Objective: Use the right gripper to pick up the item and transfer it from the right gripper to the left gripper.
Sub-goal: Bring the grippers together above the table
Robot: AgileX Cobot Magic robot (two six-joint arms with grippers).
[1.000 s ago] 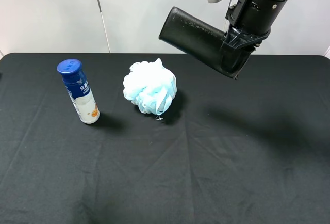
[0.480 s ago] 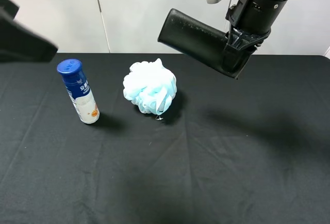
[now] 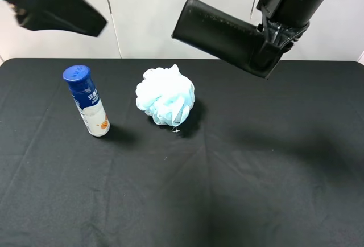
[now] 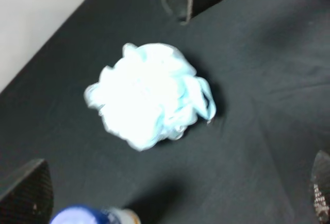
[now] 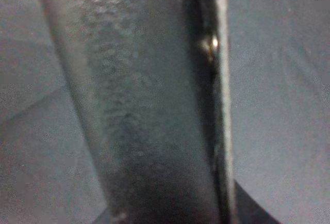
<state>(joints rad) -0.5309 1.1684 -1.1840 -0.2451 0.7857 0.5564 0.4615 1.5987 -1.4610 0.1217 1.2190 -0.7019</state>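
Because the handover needs a free end for the other arm to seize, the right pincer (image 3: 266,48) is clamped on only one end of the black leather-like case (image 3: 219,31). The case is held clear in the air, up and to the right of the bath puff (image 3: 165,95), with its long body jutting toward the other arm's side. The right wrist view is filled by its grained surface. The left pincer (image 3: 68,11) hangs high on the puff's opposite side, and its wrist view shows the two fingers (image 4: 26,193) set wide apart, apparently ready to receive. The air between the case's free edge and that pincer looks open. The puff and the upright blue-capped bottle (image 3: 86,101) beside it sit low on the bench (image 3: 256,161), well beneath the likely meeting line, so only a dipping approach should threaten them.
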